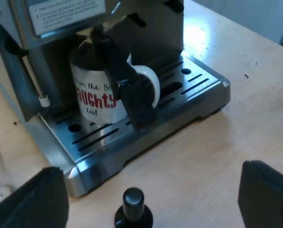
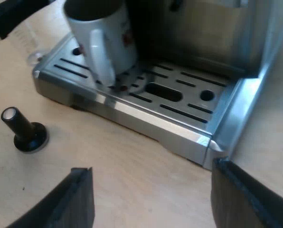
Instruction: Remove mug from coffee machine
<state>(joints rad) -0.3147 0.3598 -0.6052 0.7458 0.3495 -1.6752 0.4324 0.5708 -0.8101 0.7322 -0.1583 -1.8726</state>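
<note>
The white ceramic mug with red lettering [image 1: 95, 97] is standing on the slotted steel drip tray [image 1: 193, 88] of the brushed-steel espresso machine [image 1: 51, 52], under the machine's front, with its curved handle pointing along the tray. A dark bar-shaped handle [image 1: 127, 85] is reaching out from the machine's front and crossing before the mug; I cannot tell whether it is touching the mug. My left tool [image 1: 151, 171] is hovering over the light wooden bench [image 1: 212, 152] before the machine's tray, its black fingers spread wide and holding nothing. My right tool [image 2: 151, 166] is hanging wide and empty over the bench near the tray's corner, well apart from the mug. The tamper with a black knob [image 1: 133, 209] is standing upright on the bench just before the tray. A clear measuring glass [image 2: 30, 45] is standing on the bench beside the machine's tray.
</note>
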